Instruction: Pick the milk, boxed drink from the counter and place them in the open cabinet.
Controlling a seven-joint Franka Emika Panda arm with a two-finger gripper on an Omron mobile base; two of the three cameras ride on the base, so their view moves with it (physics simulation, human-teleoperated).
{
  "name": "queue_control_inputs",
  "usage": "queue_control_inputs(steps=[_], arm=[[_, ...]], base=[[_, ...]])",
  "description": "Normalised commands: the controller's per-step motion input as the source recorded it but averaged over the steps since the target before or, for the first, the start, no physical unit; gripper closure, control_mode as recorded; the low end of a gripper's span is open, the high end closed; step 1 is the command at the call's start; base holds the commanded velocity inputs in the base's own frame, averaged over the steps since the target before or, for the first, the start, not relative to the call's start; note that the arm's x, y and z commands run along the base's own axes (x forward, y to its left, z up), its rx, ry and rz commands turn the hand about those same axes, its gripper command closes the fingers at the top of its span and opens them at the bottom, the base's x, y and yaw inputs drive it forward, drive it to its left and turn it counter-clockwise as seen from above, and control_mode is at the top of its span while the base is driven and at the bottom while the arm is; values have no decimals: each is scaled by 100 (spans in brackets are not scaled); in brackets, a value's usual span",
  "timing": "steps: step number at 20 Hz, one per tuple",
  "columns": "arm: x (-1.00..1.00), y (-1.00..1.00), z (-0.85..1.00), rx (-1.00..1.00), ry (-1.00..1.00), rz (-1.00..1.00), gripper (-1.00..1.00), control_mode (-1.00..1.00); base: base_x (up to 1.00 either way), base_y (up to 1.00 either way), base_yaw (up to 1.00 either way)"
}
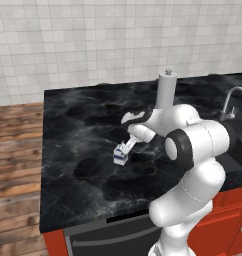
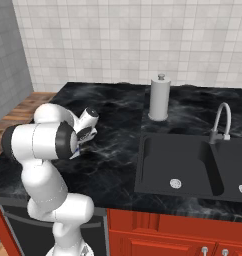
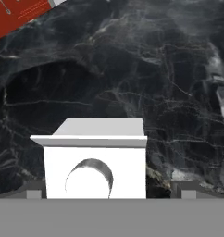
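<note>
You had the gripper (image 3: 109,194) spread wide, empty, the milk (image 3: 95,159) between the jaws. Judged light, stiff, slick: grip its flat sides.

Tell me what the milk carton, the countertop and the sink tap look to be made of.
Small white gable-top milk carton: matte paperboard, judging by flat folded faces and blue band.
Glossy black countertop: polished marble or imitation, with white veining and sheen.
Curved silver sink tap: probably brushed or polished metal, grey with highlights.

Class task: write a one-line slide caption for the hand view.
Open hand straddling the white milk carton on the black counter.
</note>
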Motion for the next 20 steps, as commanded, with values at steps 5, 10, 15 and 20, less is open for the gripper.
queue_control_inputs(steps=[5, 10, 15, 20], arm=[[0, 19, -23, 0, 3, 0, -100, -100], [0, 20, -15, 0, 0, 0, -100, -100], [0, 15, -18, -1, 0, 0, -100, -100], [0, 10, -28, -8, 0, 0, 100, -100]], base=[[0, 0, 0], [0, 0, 0], [0, 0, 0], [0, 0, 0]])
